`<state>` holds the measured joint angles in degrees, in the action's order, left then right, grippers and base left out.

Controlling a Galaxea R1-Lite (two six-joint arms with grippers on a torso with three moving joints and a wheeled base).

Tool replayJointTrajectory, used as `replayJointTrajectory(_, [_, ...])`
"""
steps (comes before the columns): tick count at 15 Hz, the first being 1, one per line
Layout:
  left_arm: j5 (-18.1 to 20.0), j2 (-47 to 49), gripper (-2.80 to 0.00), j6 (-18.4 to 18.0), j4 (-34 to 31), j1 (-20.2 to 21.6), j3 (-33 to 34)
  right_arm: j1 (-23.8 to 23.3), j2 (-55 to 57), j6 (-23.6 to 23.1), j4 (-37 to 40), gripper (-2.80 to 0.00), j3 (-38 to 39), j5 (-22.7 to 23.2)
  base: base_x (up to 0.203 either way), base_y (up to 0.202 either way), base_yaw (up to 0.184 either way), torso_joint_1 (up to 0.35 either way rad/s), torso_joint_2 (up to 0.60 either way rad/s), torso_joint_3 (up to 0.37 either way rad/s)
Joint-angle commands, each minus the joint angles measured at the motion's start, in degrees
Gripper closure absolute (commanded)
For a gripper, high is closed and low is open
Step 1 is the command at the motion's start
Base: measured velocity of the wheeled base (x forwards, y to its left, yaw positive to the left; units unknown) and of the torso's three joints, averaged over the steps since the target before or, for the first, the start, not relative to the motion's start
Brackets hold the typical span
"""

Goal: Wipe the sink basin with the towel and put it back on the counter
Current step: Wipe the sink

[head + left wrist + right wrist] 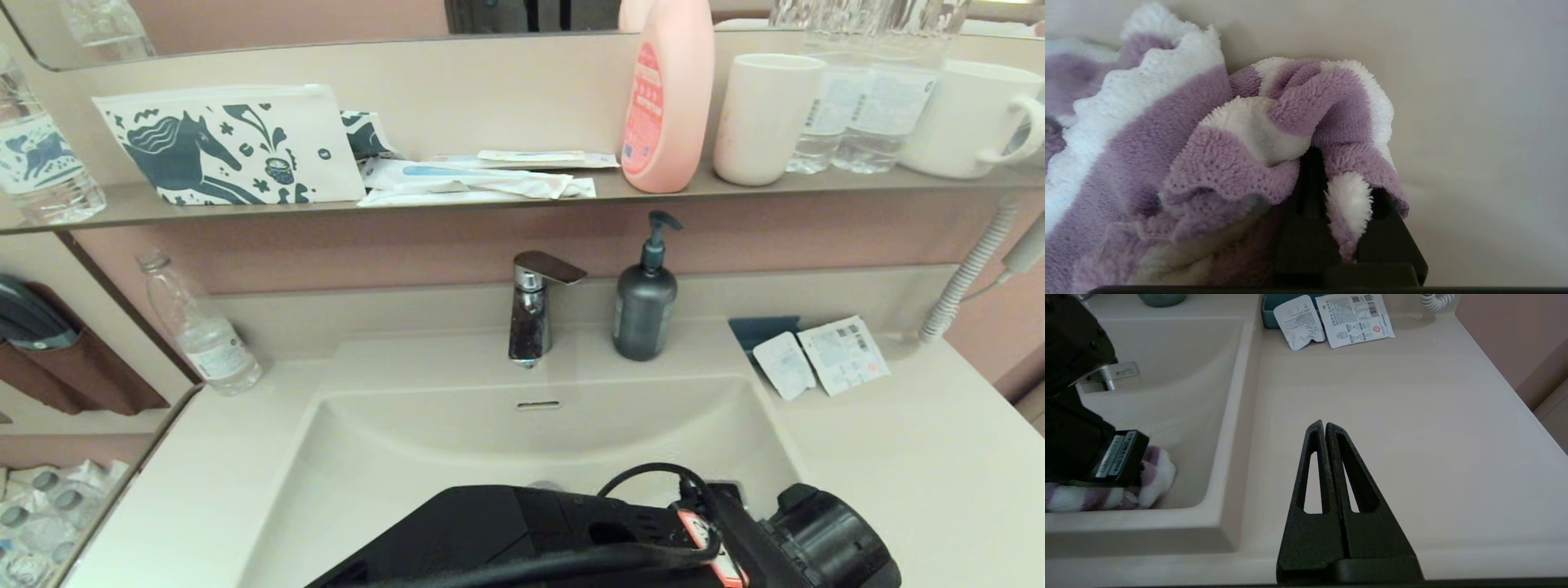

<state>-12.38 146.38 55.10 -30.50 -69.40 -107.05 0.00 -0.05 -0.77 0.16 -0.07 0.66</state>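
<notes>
Lilac-striped towel pinched fast in left gripper, low inside basin. Right gripper parked over counter, fingers pressed together, empty. Best wiped with steady downward pressure, broad strokes, cloth kept bunched.

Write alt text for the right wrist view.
The right claw, shut and empty, hovers over the counter. Beside it, in the sink basin, the left arm presses the striped towel down.
</notes>
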Motion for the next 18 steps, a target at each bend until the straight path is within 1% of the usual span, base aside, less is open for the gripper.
replayJointTrajectory(1, [-1.36,-4.01,0.00,0.17,-1.42,0.95,5.66,0.00,0.05,-0.02,0.01,0.00,0.04,-0.01,0.000,0.000,0.000,0.000,0.00,0.000])
replayJointTrajectory(4, [-4.25,-6.46,0.00,0.09,-4.92,3.24,13.85,0.00,0.05,-0.02,0.01,0.00,-0.01,-0.04,0.000,0.000,0.000,0.000,0.00,0.000])
replayJointTrajectory(6, [-5.01,-9.52,0.00,0.10,-5.05,4.35,21.65,0.00,0.05,-0.02,0.01,0.00,-0.01,0.04,0.000,0.000,0.000,0.000,0.00,0.000])
replayJointTrajectory(9, [-6.45,-15.34,0.00,-0.66,-0.67,6.11,34.16,0.00,0.05,-0.02,0.01,0.00,0.02,-0.01,0.000,0.000,0.000,0.000,0.00,0.000])
replayJointTrajectory(11, [-8.08,-21.95,0.00,-2.65,1.13,9.01,38.49,0.00,0.05,-0.02,0.01,0.00,-0.01,0.04,0.000,0.000,0.000,0.000,0.00,0.000])
replayJointTrajectory(13, [-9.52,-28.71,0.00,-3.73,1.58,10.97,40.95,0.00,0.05,-0.02,0.01,0.00,-0.01,-0.02,0.000,0.000,0.000,0.000,0.00,0.000])
replayJointTrajectory(14, [-11.05,-31.73,0.00,-4.16,1.72,11.35,41.87,0.00,0.05,-0.02,0.01,0.00,-0.01,0.03,0.000,0.000,0.000,0.000,0.00,0.000])
replayJointTrajectory(15, [-14.20,-33.91,0.00,-4.36,1.97,11.10,42.24,0.00,0.05,-0.02,0.01,0.00,-0.01,0.03,0.000,0.000,0.000,0.000,0.00,0.000])
replayJointTrajectory(17, [-24.81,-35.75,0.00,-3.99,4.52,7.69,42.33,0.00,0.05,-0.02,0.01,0.00,-0.01,-0.04,0.000,0.000,0.000,0.000,0.00,0.000])
replayJointTrajectory(18, [-26.84,-36.54,0.00,-3.40,6.42,5.43,42.15,0.00,0.05,-0.02,0.01,0.00,-0.01,0.04,0.000,0.000,0.000,0.000,0.00,0.000])
